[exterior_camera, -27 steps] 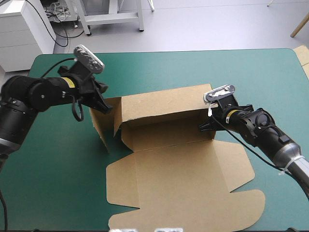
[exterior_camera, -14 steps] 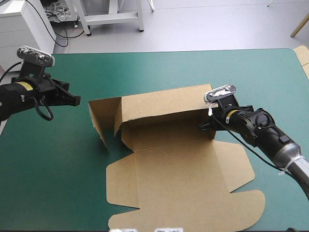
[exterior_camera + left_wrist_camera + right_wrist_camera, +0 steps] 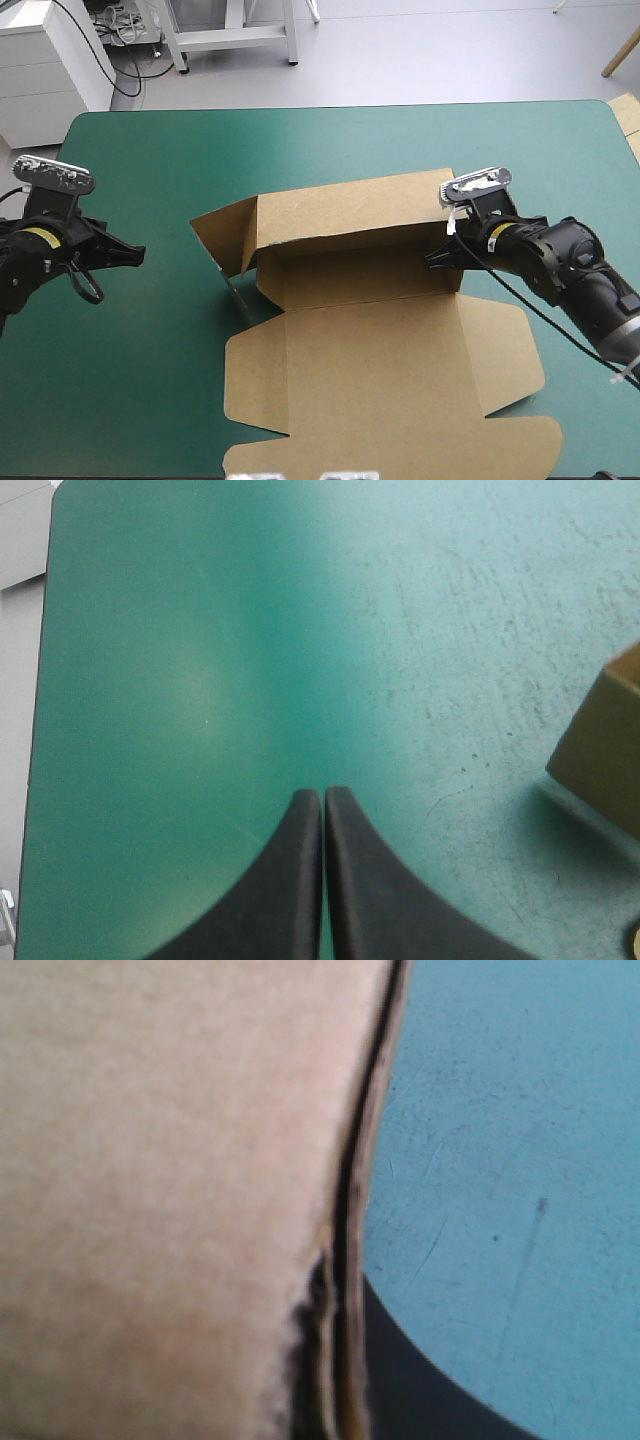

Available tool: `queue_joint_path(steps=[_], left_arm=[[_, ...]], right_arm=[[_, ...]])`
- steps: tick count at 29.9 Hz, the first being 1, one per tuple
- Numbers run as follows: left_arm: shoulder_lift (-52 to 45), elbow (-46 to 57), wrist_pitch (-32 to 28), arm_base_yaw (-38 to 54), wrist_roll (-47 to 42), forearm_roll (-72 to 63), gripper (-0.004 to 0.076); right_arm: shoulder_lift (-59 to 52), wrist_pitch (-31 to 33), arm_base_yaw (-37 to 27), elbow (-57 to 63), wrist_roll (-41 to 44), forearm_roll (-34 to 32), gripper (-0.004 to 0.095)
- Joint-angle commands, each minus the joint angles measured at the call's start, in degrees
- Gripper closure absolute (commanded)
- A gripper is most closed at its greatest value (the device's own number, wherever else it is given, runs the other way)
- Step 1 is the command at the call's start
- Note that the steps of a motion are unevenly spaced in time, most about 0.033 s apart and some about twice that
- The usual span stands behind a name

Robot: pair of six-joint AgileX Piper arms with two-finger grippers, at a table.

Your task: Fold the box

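Note:
The brown box lies mid-table with its back wall raised, a left side flap standing and leaning outward, and the lid sheet flat toward the front edge. At the right end of the back wall my right gripper is shut on the box. In the right wrist view the board fills the space ahead, its edge pinched at the gripper, with one black finger showing. My left gripper is shut and holds nothing, well left of the box. The left wrist view shows that gripper over bare cover, a box corner beside it.
Teal-green cover lies bare behind the box and on the left. A pale board edge shows at the table's far right corner. The lid's front flaps reach near the table's front edge.
My left gripper has let go of the left flap and drawn back to the left. The right gripper and the box have shifted slightly right, and the left flap now leans outward.

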Motion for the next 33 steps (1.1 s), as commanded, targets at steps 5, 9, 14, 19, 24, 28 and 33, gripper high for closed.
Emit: queue_joint_path(steps=[5, 9, 14, 19, 24, 28, 33], left_arm=[[-1.07, -1.17, -4.97, 0.14, -0.92, 0.90, 0.0732], [-1.07, -1.17, -4.97, 0.14, -0.92, 0.90, 0.0732], [-1.07, -1.17, -5.32, 0.14, -0.92, 0.03, 0.0732], [-1.07, -1.17, -5.32, 0.14, -0.92, -0.84, 0.0732], [-1.07, -1.17, -5.32, 0.14, -0.47, -0.89, 0.0732], [-1.07, -1.17, -5.32, 0.14, -0.47, -0.89, 0.0732], [-1.07, -1.17, -5.21, 0.14, -0.47, -1.13, 0.0732]], right_arm=[[-1.87, 10.87, 0.15, -7.81, 0.06, 0.10, 0.0929], [-1.78, 13.30, 0.15, -7.52, -0.07, 1.15, 0.0929], [0.65, 11.63, 0.15, -7.54, -0.22, 1.39, 0.0929], [6.43, 9.38, 0.15, -7.67, -0.11, 1.77, 0.0929], [13.62, 6.28, 0.05, -10.64, -0.11, 2.01, 0.0929], [18.80, 0.27, 0.05, -13.13, -0.11, 2.01, 0.0929], [23.65, -4.81, -0.05, -15.67, -0.27, 1.65, 0.0927]])
